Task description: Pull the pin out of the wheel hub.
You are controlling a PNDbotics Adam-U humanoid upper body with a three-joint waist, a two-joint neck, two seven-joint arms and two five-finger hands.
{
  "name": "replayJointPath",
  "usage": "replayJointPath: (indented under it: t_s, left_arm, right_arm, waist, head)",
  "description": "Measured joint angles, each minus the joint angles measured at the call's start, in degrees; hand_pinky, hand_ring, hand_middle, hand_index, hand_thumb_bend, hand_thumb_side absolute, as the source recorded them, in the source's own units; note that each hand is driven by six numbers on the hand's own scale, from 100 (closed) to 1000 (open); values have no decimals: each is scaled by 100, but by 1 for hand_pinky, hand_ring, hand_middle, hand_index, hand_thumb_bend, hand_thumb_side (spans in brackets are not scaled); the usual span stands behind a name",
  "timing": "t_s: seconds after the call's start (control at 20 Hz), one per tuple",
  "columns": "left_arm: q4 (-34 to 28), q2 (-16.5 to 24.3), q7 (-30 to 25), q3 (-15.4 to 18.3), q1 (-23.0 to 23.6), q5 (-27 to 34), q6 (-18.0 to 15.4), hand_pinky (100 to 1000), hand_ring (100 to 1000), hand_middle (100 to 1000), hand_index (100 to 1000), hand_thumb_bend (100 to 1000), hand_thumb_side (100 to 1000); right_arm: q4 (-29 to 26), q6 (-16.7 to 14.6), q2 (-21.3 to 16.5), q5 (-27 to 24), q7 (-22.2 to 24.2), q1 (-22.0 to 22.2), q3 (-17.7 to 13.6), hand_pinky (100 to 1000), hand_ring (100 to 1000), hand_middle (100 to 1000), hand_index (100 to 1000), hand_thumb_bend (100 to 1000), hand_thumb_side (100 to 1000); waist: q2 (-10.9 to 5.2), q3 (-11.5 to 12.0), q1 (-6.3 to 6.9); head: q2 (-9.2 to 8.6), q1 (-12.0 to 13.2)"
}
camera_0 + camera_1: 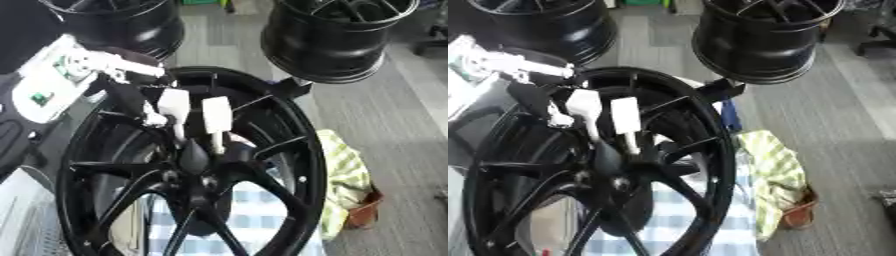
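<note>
A big black spoked wheel hub (pixel 289 165) stands tilted in front of me and fills the lower half of both views. My left hand (pixel 131 95), black with white parts, comes in from the upper left and reaches down inside the rim to the hub's centre (pixel 197 172). A white piece of the hand (pixel 216 114) and the white top of the pin are just above the centre, with a thin pale stem (pixel 216 144) below one of them. A dark pointed shape (pixel 193 156) sits between them at the centre. My right hand shows in no view.
Two more black wheels stand at the back, one at upper left (pixel 122 22) and one at upper right (pixel 337 37). A yellow-green striped cloth (pixel 346 175) lies right of the hub, and a blue-white checked cloth (pixel 254 220) shows through the spokes. Grey floor (pixel 394 125) spreads to the right.
</note>
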Motion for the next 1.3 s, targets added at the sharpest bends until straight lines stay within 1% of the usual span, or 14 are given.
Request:
replayJointPath:
  t_s: [0.05, 0.2, 0.3, 0.45, 0.6, 0.75, 0.85, 1.0, 1.15, 1.3]
  left_arm:
    - [-25, 1, 0, 19, 0, 44, 22, 651, 531, 407, 613, 100, 302]
    - [-154, 18, 14, 139, -15, 219, 113, 646, 527, 393, 601, 100, 249]
    - [-276, 97, 56, 249, -45, 350, 211, 645, 526, 389, 598, 100, 229]
    - [-528, 318, 189, 462, -135, 562, 383, 647, 525, 383, 593, 100, 201]
    - [-725, 637, 374, 760, -188, 803, 559, 649, 525, 379, 593, 100, 178]
    - [-767, 1051, 649, 1146, -152, 991, 695, 652, 531, 382, 597, 100, 160]
    - [-671, 1366, 885, 1446, -23, 1051, 748, 655, 530, 380, 599, 100, 172]
    - [-360, 1808, 1320, 1963, 276, 1236, 799, 658, 533, 378, 606, 100, 207]
    - [23, 2156, 1811, 2456, 583, 1510, 843, 660, 535, 377, 610, 100, 229]
    - [351, 2390, 2250, 2801, 842, 1701, 858, 660, 539, 382, 614, 100, 214]
  right_arm:
    - [1, 8, 0, -9, -10, 2, 0, 704, 587, 541, 684, 415, 202]
    - [3, 14, 0, -14, -18, 27, -1, 704, 587, 541, 684, 416, 201]
    - [5, 17, 0, -14, -21, 39, -1, 705, 587, 541, 684, 417, 200]
    - [10, 22, -3, -14, -26, 45, -1, 705, 587, 541, 684, 418, 199]
    - [15, 27, -8, -14, -31, 53, -6, 705, 588, 541, 684, 418, 199]
    - [16, 33, -25, -13, -41, 98, -33, 705, 588, 542, 684, 417, 198]
    - [16, 27, -68, -12, -50, 105, -40, 706, 588, 542, 684, 416, 198]
    - [16, 20, -116, -9, -70, 149, -70, 706, 589, 542, 685, 416, 197]
    - [11, 25, -162, -4, -83, 159, -78, 707, 589, 543, 685, 417, 195]
    - [-2, 29, -163, 0, -92, 175, -102, 707, 589, 543, 685, 417, 195]
  waist:
    - [0, 3, 0]
    - [-3, 18, -1]
    - [-7, 33, -2]
    - [-34, 59, -3]
    - [-43, 99, -3]
    - [-52, 147, -1]
    - [-53, 183, 2]
    - [-53, 231, 1]
    - [-53, 254, 0]
    - [-53, 259, -2]
  head:
    - [0, -1]
    - [0, -9]
    - [0, -25]
    - [1, -41]
    - [1, -84]
    - [1, -133]
    - [1, -163]
    - [1, -208]
    - [-6, -244]
    - [-36, -279]
